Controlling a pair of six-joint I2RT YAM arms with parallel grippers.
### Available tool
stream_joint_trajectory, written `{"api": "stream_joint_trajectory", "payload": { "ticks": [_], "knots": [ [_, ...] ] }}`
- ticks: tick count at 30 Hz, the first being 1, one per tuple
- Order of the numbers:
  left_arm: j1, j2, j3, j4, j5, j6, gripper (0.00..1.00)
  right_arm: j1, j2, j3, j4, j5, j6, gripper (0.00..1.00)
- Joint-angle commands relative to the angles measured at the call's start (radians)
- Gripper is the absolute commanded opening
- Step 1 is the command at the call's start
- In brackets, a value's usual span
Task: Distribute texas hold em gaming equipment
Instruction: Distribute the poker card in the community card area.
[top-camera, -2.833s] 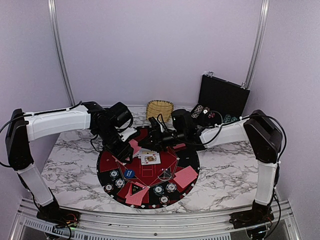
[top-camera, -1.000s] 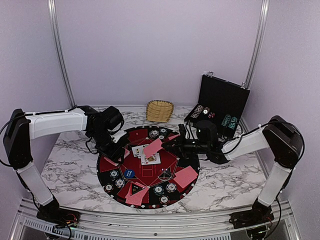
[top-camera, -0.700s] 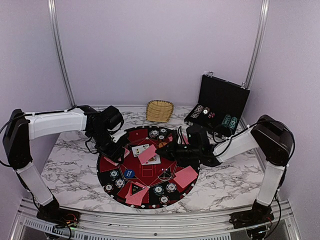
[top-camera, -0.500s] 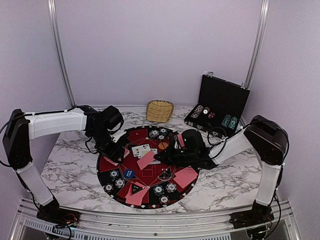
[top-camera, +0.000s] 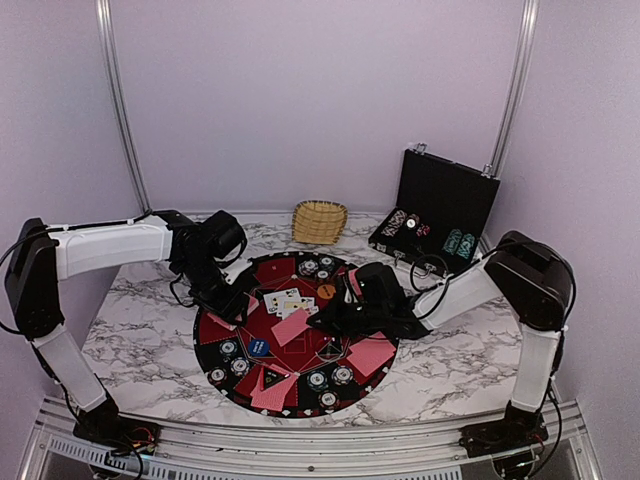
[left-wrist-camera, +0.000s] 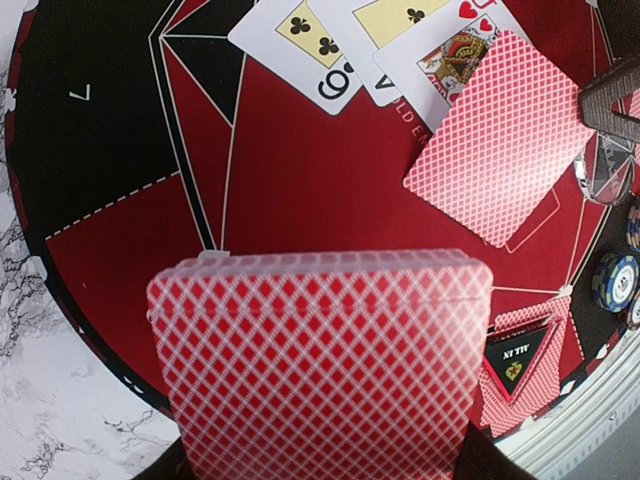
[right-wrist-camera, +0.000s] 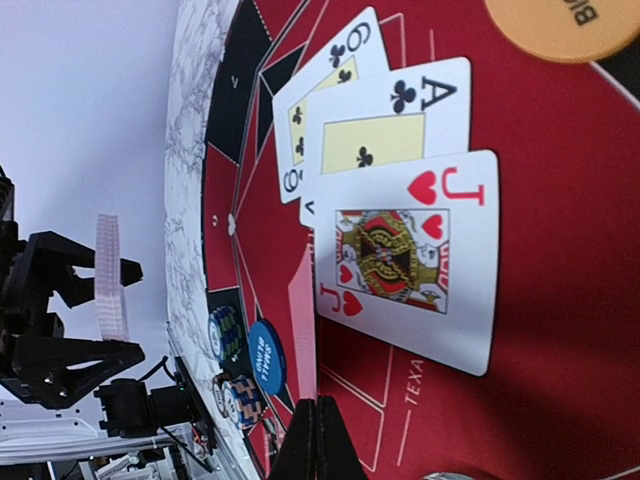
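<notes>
The cards (right-wrist-camera: 405, 265) were smooth, glossy paper, the mat (left-wrist-camera: 300, 190) matt cloth, the counter (top-camera: 450, 350) polished marble, the basket (top-camera: 319, 221) rough wicker.

A white marble-patterned table (top-camera: 140, 340) fills the lower half of the overhead view. On it lie a round black-and-red numbered mat (top-camera: 297, 362) at center, a woven wicker basket (top-camera: 320, 221) near the mat's upper edge, and an open black case (top-camera: 447, 198) at upper right.
</notes>
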Motion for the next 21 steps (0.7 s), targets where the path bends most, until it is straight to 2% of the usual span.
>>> {"api": "stream_joint_trajectory", "payload": {
  "ticks": [1,4,10,21],
  "knots": [
    [0.004,-0.035,-0.006,0.019,0.011,0.005,0.37,0.017,-0.026,0.026,-0.075,0.059,-0.048,0.04],
    [0.004,-0.034,-0.004,0.02,0.016,0.005,0.37,0.018,-0.039,0.027,-0.097,0.075,-0.06,0.1],
    [0.004,-0.035,-0.004,0.02,0.018,0.004,0.37,0.017,-0.07,0.025,-0.149,0.109,-0.089,0.13],
    [-0.008,-0.036,-0.003,0.018,0.04,0.005,0.37,0.01,-0.146,0.007,-0.175,0.118,-0.121,0.29]
  ]
}}
